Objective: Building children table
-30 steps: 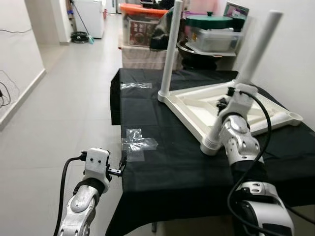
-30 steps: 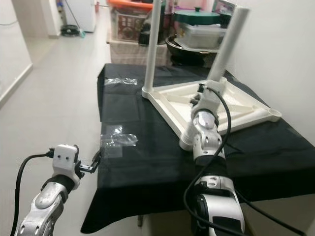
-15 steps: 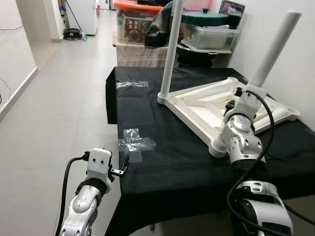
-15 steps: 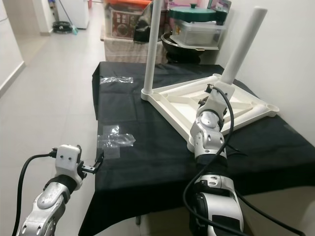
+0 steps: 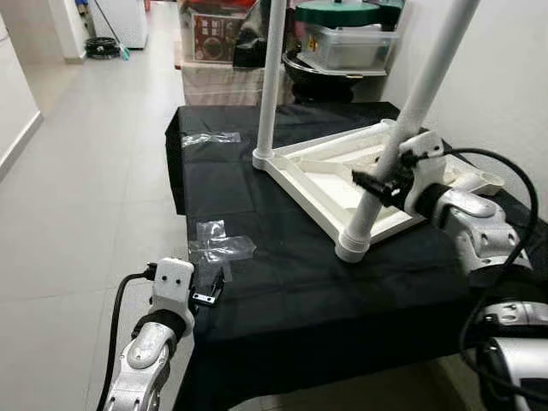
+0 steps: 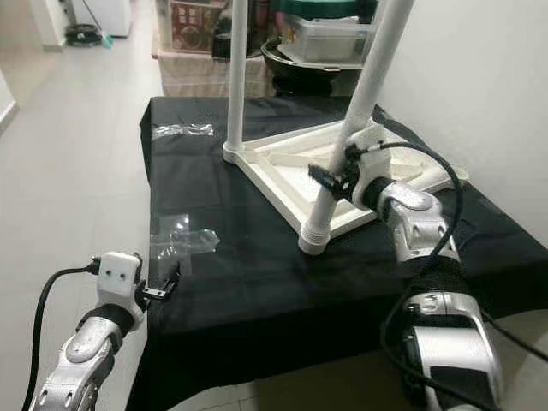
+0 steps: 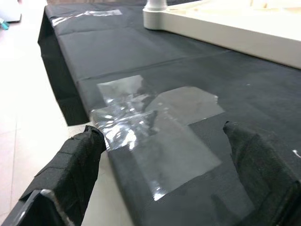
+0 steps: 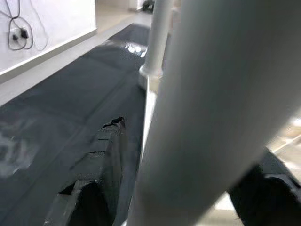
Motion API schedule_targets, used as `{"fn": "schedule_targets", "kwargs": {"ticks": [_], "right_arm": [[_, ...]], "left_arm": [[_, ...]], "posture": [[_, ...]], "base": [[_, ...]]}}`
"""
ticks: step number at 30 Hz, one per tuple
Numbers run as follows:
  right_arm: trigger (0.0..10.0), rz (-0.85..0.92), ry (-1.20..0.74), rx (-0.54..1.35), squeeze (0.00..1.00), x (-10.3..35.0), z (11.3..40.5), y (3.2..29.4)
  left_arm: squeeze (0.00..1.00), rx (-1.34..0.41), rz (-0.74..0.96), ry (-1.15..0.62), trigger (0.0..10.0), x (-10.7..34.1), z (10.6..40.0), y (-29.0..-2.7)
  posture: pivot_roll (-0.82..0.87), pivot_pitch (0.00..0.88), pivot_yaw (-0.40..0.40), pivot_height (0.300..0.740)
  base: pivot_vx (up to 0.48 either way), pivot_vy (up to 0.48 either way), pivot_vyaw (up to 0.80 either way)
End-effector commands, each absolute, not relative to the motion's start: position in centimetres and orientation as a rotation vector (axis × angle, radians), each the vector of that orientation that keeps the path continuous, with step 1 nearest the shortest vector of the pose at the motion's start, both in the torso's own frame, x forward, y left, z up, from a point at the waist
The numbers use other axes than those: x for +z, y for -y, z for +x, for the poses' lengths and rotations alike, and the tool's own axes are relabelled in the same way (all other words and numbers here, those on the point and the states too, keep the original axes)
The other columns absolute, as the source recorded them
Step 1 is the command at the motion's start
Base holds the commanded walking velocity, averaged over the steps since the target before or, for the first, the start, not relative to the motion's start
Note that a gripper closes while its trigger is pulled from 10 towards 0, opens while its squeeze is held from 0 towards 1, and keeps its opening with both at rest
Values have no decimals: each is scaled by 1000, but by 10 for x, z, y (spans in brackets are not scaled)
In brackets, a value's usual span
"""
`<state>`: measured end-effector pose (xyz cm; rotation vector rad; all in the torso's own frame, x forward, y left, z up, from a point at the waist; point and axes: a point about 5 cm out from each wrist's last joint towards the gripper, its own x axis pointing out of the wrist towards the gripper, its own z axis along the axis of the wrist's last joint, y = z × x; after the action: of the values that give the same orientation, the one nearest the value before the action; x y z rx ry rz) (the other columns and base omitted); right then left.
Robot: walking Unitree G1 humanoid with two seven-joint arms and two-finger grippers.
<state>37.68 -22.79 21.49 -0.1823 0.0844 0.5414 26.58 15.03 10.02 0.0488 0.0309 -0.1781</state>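
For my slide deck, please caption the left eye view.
Right gripper is open around a white table leg on the upturned tabletop; left gripper hovers open at the black cloth's edge.

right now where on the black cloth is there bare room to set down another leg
Bare black cloth runs along the near edge, between the plastic wrap and the near leg between the right gripper's open fingers. The far right is crowded by the upturned tabletop; the left gripper hovers at the near-left edge.

No text, label, brand or number can be read here. The box (image 5: 211, 34) on the cloth-draped stand behind the table has a printed front, but the print is too small and blurred to read.
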Motion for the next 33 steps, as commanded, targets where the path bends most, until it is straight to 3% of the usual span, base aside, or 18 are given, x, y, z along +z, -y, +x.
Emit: {"fn": "schedule_targets", "kwargs": {"ticks": [1, 2, 11, 12, 13, 15, 21, 22, 24, 25, 26, 27, 30, 31, 33], "right_arm": [[4667, -199, -110, 599, 0, 208, 380, 214], [0, -177, -116, 586, 0, 205, 381, 210], [0, 28, -168, 314, 0, 185, 393, 196], [0, 102, -185, 141, 0, 179, 394, 202], [0, 167, -262, -252, 0, 153, 382, 218], [0, 162, -288, -365, 0, 145, 375, 223], [0, 60, -273, -421, 0, 129, 341, 192], [4275, 46, -277, -393, 0, 131, 339, 180], [4275, 40, -284, -371, 0, 132, 338, 173], [10000, 72, -213, -316, 0, 142, 341, 164], [10000, 98, -159, -280, 0, 149, 342, 159], [10000, 92, -113, -235, 1000, 157, 346, 157], [10000, 96, -90, -214, 1000, 164, 348, 155], [10000, 93, -30, -103, 1000, 187, 356, 156], [10000, 99, -11, -70, 1000, 194, 357, 156]], "left_arm": [[0, -190, 56, -32, 10000, 99, 266, -147], [0, -190, 57, -32, 10000, 99, 266, -148], [0, -185, 66, -29, 10000, 100, 265, -152], [0, -185, 67, -30, 10000, 100, 265, -152], [0, -186, 68, -32, 10000, 99, 265, -151], [0, -187, 68, -32, 10000, 100, 265, -151], [0, -186, 71, -35, 10000, 100, 265, -151], [0, -185, 72, -37, 10000, 99, 265, -152], [0, -185, 72, -39, 10000, 99, 265, -152], [0, -187, 70, -39, 10000, 99, 266, -152], [0, -189, 69, -39, 10000, 99, 266, -151], [0, -191, 68, -38, 10000, 99, 266, -150], [0, -191, 68, -37, 10000, 99, 267, -150], [0, -188, 68, -35, 10000, 99, 267, -151], [0, -187, 69, -35, 10000, 99, 267, -151]], "posture": [[42, 0, -103, 740], [49, 0, -105, 740], [62, 0, -105, 740], [60, 0, -104, 740], [59, 0, -103, 740], [59, 0, -103, 740], [61, 0, -103, 740], [59, 0, -100, 740], [55, 0, -98, 740], [55, 0, -100, 740], [55, 0, -100, 740], [55, 0, -102, 740], [55, 0, -102, 740], [56, 0, -104, 740], [56, 0, -104, 740]], "base": [[0, 0, 0], [0, 0, 0], [0, 0, 0], [0, 0, 0], [0, 0, 0], [0, 0, 0], [0, 0, 0], [0, 0, 0], [0, 0, 0], [0, 0, 0], [0, 0, 0], [0, 0, 0], [0, 0, 0], [0, 0, 0], [0, 0, 0]]}}
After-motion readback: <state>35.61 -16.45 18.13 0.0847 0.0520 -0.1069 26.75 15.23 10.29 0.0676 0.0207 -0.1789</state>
